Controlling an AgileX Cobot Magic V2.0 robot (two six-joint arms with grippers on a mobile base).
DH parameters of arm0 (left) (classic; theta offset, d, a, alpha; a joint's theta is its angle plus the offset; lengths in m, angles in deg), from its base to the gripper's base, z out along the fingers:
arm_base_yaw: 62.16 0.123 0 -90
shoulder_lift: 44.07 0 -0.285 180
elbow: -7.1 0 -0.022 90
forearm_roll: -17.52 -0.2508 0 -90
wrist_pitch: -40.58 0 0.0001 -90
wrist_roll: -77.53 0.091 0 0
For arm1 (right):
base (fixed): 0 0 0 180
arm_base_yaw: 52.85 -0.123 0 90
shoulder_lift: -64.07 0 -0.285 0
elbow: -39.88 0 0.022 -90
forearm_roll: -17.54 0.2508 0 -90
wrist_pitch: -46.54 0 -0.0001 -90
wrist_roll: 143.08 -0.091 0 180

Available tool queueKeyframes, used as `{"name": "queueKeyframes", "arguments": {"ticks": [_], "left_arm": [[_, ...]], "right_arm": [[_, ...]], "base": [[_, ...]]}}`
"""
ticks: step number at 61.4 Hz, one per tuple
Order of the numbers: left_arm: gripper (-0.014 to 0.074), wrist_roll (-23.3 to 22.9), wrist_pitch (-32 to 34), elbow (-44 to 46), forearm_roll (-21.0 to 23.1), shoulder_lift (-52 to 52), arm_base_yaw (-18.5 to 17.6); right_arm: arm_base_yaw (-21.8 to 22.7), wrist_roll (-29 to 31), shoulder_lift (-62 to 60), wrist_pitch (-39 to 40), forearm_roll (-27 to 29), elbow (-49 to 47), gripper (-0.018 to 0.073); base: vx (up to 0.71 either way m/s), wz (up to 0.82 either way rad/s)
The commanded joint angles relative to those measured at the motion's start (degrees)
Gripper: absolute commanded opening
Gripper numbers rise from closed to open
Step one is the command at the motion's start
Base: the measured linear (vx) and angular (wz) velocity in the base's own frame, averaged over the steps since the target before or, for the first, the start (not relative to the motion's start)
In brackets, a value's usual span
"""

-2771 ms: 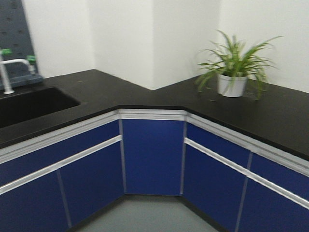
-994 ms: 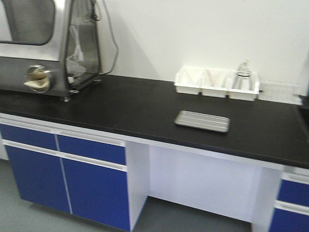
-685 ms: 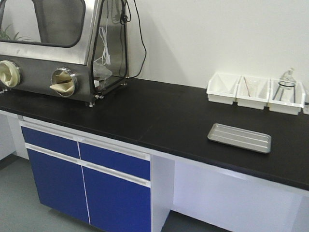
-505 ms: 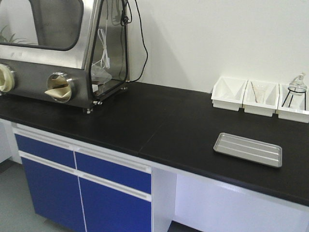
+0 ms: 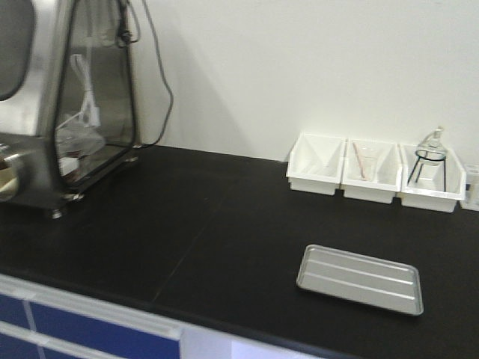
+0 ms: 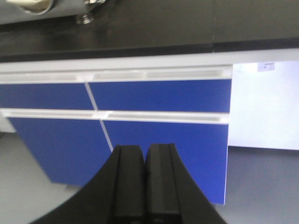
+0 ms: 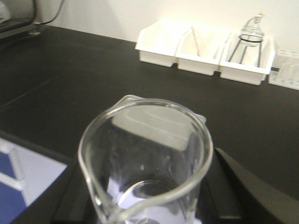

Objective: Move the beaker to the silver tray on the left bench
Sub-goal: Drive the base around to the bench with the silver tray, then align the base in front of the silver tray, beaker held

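On the left bench (image 5: 187, 224), front view, the silver tray (image 5: 359, 278) lies bare, near the white bins (image 5: 374, 170).

Left wrist view: the left gripper (image 6: 145, 182) has its jaws pressed together, empty, facing blue drawers (image 6: 159, 95).

Right wrist view: the right gripper (image 7: 148, 203) pinches the beaker (image 7: 145, 149) (upright, by the bench's front edge). The beaker is not yet on the tray, so placing it remains.

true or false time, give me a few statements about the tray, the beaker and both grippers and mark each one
1. The silver tray is empty. True.
2. The beaker stands on the silver tray. False: the right gripper holds it.
3. The left gripper is open. False: it is shut, holding nothing.
4. Three white bins stand behind the silver tray. True.
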Motion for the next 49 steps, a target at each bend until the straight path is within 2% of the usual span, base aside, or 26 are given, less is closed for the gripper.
{"name": "queueKeyframes", "arguments": {"ticks": [1, 49], "left_arm": [[0.0001, -0.1, 4.8, -1.1, 0.1, -0.4, -0.2], [0.0001, -0.1, 4.8, -1.1, 0.1, -0.4, -0.2]], "right_arm": [[0.2, 0.0, 0.2, 4.1, -1.4, -1.6, -0.0011], [0.2, 0.0, 0.2, 4.1, -1.4, -1.6, -0.0011]], "base": [[0.36, -0.36], [0.29, -0.33]]}}
